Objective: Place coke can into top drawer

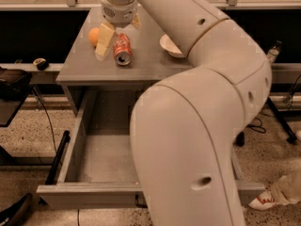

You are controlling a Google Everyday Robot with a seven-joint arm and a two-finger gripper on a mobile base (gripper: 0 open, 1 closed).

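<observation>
- The gripper (118,40) is hanging low over the cabinet top (82,67) with its fingers (104,41) standing apart and nothing clamped between them
- One pale finger is pointing down toward the tabletop; only a sliver of the other is showing beside the wrist, on the far side of the can
- The coke can (122,51) is lying on its side just beside the visible finger, in the gap between the two, with its silver end facing the camera; whether either finger is touching it cannot be told
- The can is showing red sides with white lettering, and it is looking undented
- An orange (93,36) is sitting just beyond the visible finger, on the side away from the can, partly covered by it
- A white bowl (168,47) is resting further out past the can, half hidden by the arm (197,126)
- The top drawer (84,191) is standing pulled out, well below and in front of the gripper, its grey floor showing bare where visible
- The bulky cream arm is filling the right half of the view, covering most of the drawer's right side and nearly all of its front handle
- The gripper's wrist is being cut off by the top edge
</observation>
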